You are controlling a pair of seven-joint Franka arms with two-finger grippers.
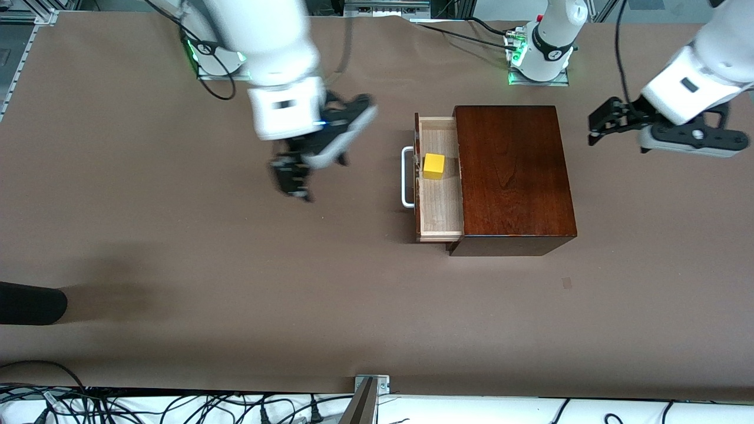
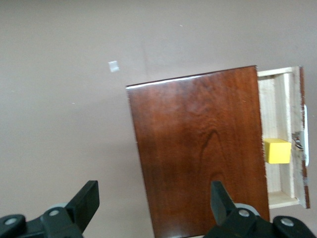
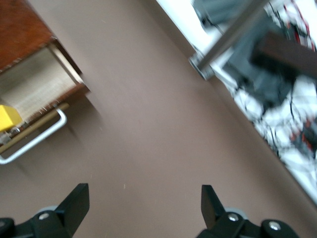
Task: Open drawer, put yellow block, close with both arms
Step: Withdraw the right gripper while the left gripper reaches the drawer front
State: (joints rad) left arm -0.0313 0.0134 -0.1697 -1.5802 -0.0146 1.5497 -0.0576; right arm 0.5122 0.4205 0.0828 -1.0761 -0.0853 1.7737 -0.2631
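Observation:
The dark reddish-brown wooden box [image 1: 512, 171] stands on the table. Its pale wood drawer [image 1: 439, 206] is pulled partly out toward the right arm's end, white bar handle [image 1: 405, 176] in front. The yellow block [image 1: 434, 166] lies inside the drawer. It also shows in the left wrist view [image 2: 277, 150] and the right wrist view [image 3: 8, 118]. My right gripper [image 1: 293, 176] is open and empty above the bare table in front of the drawer, apart from the handle. My left gripper [image 1: 596, 128] is open and empty, beside the box at the left arm's end.
The brown table cover [image 1: 235, 282] spreads all round the box. A dark object [image 1: 29, 303] pokes in at the table's edge at the right arm's end. Cables and a metal bracket [image 1: 371, 386] lie along the edge nearest the front camera.

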